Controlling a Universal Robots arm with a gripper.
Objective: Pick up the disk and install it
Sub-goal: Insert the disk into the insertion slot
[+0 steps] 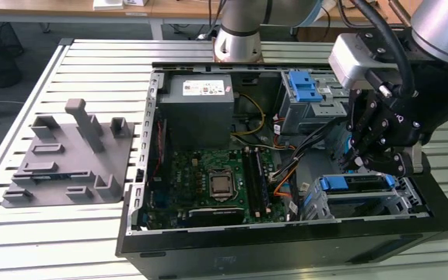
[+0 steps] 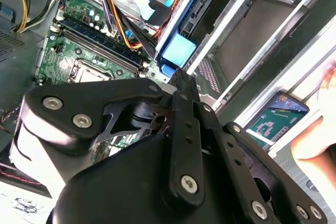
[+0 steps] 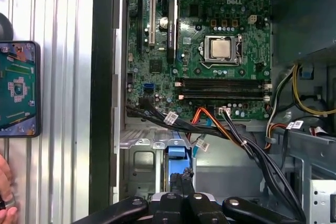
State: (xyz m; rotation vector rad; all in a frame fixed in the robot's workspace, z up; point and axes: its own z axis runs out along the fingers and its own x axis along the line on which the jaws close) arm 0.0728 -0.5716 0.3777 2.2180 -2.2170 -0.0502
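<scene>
Where 1 claw (image 1: pixel 361 168) hangs, 1 disk (image 1: pixel 360 182) lies.

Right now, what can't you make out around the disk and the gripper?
The disk, exterior view: partly under the gripper; label unseen.
Its seating in the bay: hidden by the gripper in both wrist views.
A hand, first wrist view: cut off by the edge.

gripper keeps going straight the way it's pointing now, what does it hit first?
Most likely the disk in the drive cage: in the first wrist view it lies directly ahead of the gripper. Depth is unclear, so I can't tell if they touch.
</scene>
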